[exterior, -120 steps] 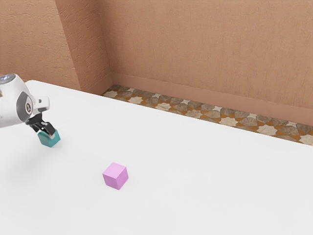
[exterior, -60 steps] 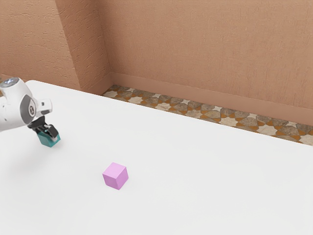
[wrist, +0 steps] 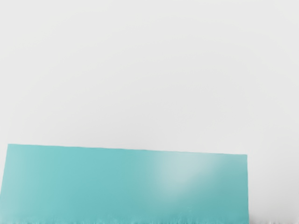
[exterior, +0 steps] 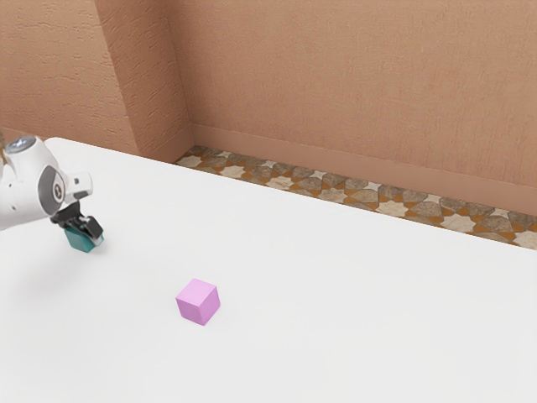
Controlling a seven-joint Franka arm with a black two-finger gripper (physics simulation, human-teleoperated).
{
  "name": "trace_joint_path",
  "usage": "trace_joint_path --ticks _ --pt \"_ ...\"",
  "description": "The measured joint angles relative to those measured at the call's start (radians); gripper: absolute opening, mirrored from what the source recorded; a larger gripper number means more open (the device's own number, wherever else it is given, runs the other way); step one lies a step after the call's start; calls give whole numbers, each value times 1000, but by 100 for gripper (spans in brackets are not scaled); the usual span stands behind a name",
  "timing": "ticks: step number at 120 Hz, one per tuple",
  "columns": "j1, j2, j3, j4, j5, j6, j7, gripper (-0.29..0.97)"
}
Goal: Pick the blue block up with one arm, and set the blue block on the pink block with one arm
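The blue block [exterior: 80,243], teal in colour, rests on the white table [exterior: 336,277] at the exterior view's left. My gripper [exterior: 83,229] is lowered over it, open, with its black fingers down around the block's top. In the wrist view the blue block [wrist: 126,184] lies as a wide teal band right under my hand. The pink block [exterior: 198,301] sits on the table to the right of and nearer than the blue one, apart from the gripper.
The table's far edge [exterior: 277,195] runs diagonally, with a patterned floor [exterior: 377,197] and brown walls [exterior: 352,75] beyond it. White tabletop stretches between the two blocks and to the exterior view's right.
My hand has come down a little further over the blue block, covering more of its top. Neither block has moved.
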Motion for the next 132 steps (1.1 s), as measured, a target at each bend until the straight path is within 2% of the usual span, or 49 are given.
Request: trace_joint_path --ticks 8,26,45,56,62,79,97,111,117,132 --pt "0 0 0 0 -3 0 -1 66" --pt "-1 -6 0 -1 -6 0 -6 44" --pt "-4 -16 0 -9 -4 2 -16 38" --pt "-11 -58 1 -38 -2 3 -22 38" --pt "-20 -110 1 -74 -1 3 -26 38" --pt "-135 -414 0 -316 3 2 -80 38" --pt "-211 -588 -5 -439 11 -33 -182 38" --pt "-318 -667 -7 -491 50 -74 -296 38" --pt "-374 -675 -9 -499 64 -89 -350 38" --pt "-442 -674 -31 -505 91 -115 -484 38"
